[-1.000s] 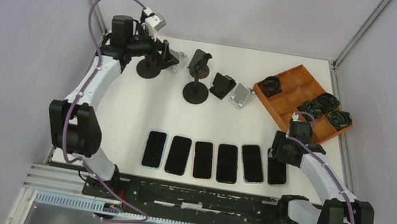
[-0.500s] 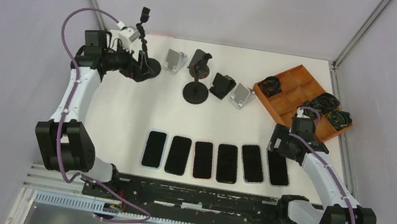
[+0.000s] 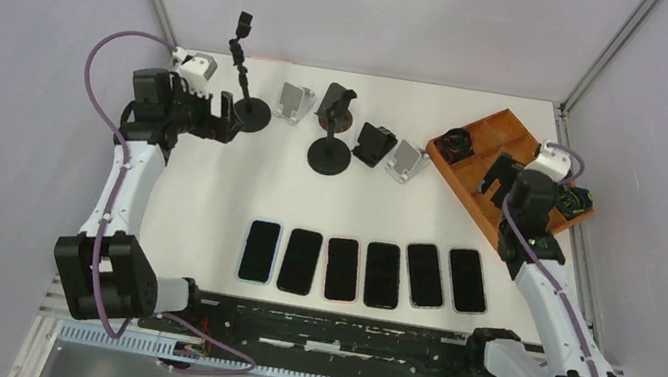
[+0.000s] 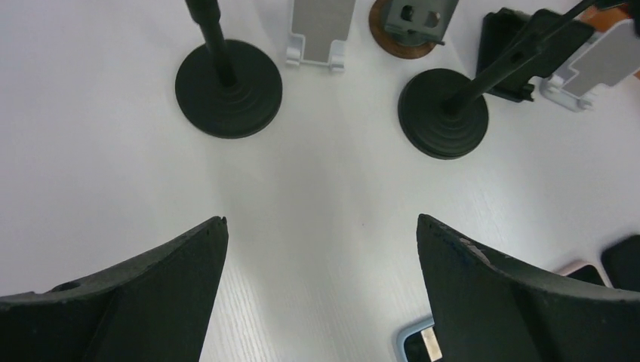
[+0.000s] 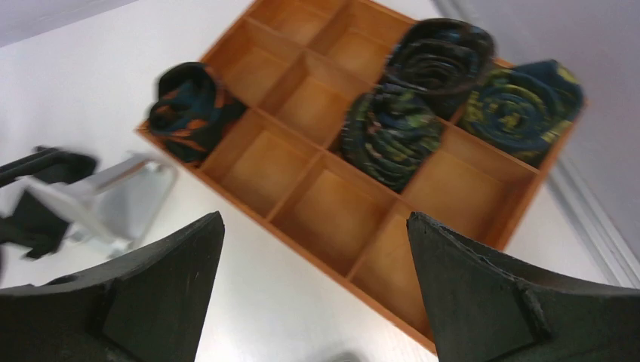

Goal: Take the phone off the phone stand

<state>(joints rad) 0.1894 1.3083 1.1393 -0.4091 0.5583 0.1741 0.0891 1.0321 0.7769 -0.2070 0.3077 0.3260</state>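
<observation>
Several phones (image 3: 361,271) lie flat in a row near the table's front; the rightmost one (image 3: 467,280) lies bare. No phone shows on any stand. A tall black stand (image 3: 245,75) with a round base (image 4: 229,88) stands at the back left. My left gripper (image 3: 223,126) is open and empty just left of that base; in its wrist view (image 4: 321,219) there is only bare table between the fingers. My right gripper (image 3: 497,177) is open and empty over the orange tray's left edge, and it is also open in its wrist view (image 5: 315,215).
At the back stand a silver stand (image 3: 295,101), a black round-base stand (image 3: 331,139), a small black stand (image 3: 374,144) and another silver stand (image 3: 405,160). An orange compartment tray (image 3: 493,148) holding rolled-up fabric (image 5: 392,128) sits at the back right.
My left gripper moved away from the tall black stand and drew back left. My right gripper rose off the rightmost phone and swung back toward the orange tray.
</observation>
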